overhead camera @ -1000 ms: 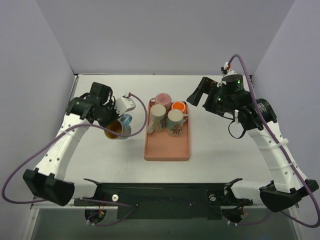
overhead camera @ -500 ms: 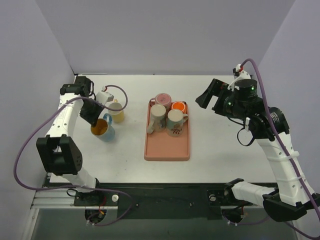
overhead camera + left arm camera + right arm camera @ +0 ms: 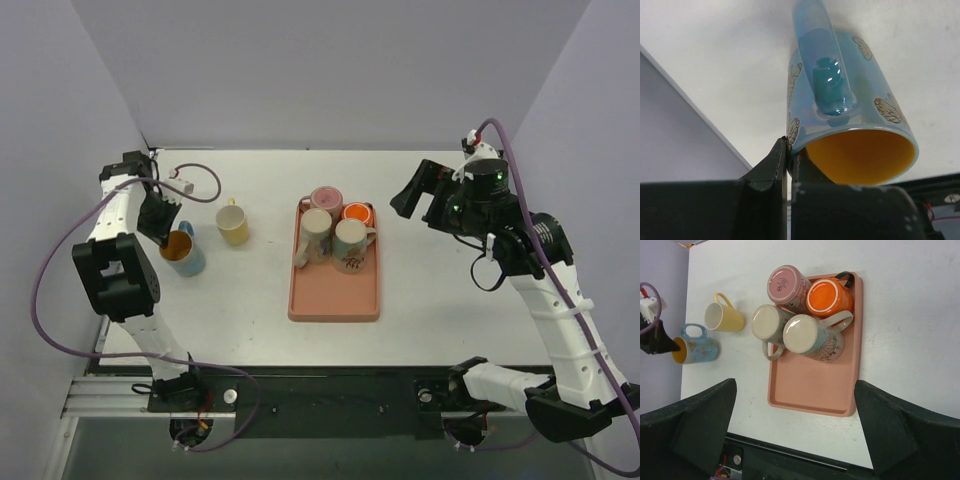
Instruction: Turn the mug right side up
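1. I count six mugs and one tray [image 3: 335, 305]
2. Four mugs sit grouped at the far end of the tray, bases showing upward: a pink mug [image 3: 788, 285], an orange mug [image 3: 830, 295], a cream mug [image 3: 767, 322] and a second cream mug [image 3: 802, 335]
3. One yellow mug [image 3: 233, 222] stands on the tabletop [image 3: 440, 290] between the tray and the blue mug [image 3: 186, 255], apart from both
4. The blue mug, orange inside, is at the left edge of the tabletop, tilted with its mouth toward the left claw [image 3: 788, 145]; I cannot tell whether its base touches the tabletop
5. The left claw is pinched tight on the blue mug's rim, one finger inside and one outside
6. The right claw [image 3: 418, 192] is spread wide, holds nothing, and hangs above the tabletop to the right of the tray
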Controlling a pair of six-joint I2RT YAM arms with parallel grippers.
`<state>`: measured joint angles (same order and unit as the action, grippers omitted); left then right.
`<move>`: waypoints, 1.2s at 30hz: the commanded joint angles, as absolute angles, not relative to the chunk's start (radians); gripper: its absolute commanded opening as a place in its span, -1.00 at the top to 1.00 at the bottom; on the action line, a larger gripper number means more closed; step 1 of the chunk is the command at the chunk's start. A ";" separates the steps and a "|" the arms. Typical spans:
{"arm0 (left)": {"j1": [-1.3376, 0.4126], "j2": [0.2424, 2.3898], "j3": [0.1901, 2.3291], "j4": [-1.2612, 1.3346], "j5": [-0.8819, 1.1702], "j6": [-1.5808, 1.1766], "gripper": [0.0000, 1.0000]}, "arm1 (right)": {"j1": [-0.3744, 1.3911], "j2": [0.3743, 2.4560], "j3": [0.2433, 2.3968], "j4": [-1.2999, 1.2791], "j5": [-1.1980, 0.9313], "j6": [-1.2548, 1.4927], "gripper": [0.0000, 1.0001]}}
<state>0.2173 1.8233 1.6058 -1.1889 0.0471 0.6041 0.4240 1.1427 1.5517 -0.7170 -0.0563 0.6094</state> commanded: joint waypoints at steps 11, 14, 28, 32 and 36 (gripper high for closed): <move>0.207 2.088 1.910 -1.170 0.026 0.460 0.81 | 0.368 1.158 1.261 -0.655 -0.267 0.059 -1.00; 0.212 2.066 1.933 -1.169 0.060 0.456 0.27 | 0.353 1.192 1.252 -0.643 -0.368 -0.107 -0.93; 0.227 1.863 2.132 -1.190 0.193 0.474 -0.34 | 0.250 1.564 1.322 -0.589 -0.753 -0.885 -0.73; 0.212 1.761 2.094 -1.180 0.245 0.466 -0.35 | 0.245 1.655 1.365 -0.609 -0.726 -0.972 -0.73; 0.166 1.640 1.970 -1.123 0.255 0.477 -0.37 | 0.244 1.706 1.377 -0.606 -0.750 -1.080 -0.69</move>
